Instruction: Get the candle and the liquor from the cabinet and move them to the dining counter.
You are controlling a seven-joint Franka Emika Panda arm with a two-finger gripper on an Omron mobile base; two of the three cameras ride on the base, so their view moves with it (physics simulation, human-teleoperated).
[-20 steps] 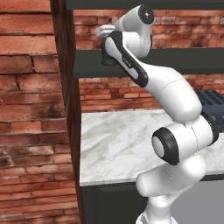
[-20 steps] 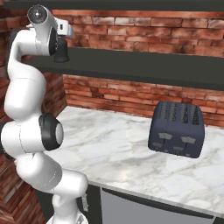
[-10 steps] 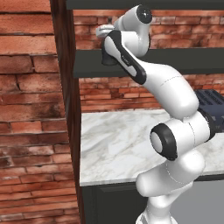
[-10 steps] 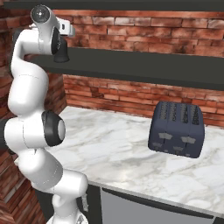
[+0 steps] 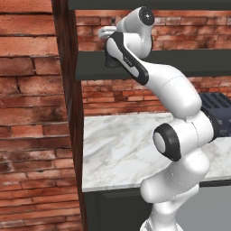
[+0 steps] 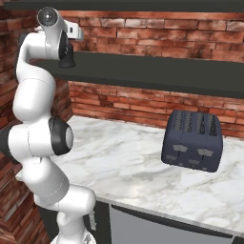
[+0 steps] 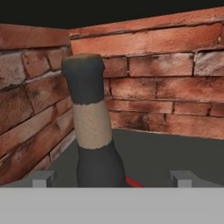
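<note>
- The cabinet (image 5: 180, 63) is a dark shelf board with a brick back and a wooden side panel; the arm reaches up to it because the things to fetch are stored there, above the marble desk (image 5: 122, 153).
- The toaster (image 6: 193, 140) sits on that desk, well below the hand and off to its right — no part of this job, and clear of the reach.
- The liquor (image 7: 92, 127) stands upright on the shelf, just ahead of the hand and left of its centre, close to the corner where side wall meets brick back. In the hand view a pale band wraps its neck.
- The hand (image 7: 111, 178) is level with the bottle and spread wide, gripping nothing — likely lined up so the fingers (image 7: 41, 178) can pass either side of the bottle.
- A small red sliver on the shelf shows beside the bottle's base; I cannot tell what it is.
</note>
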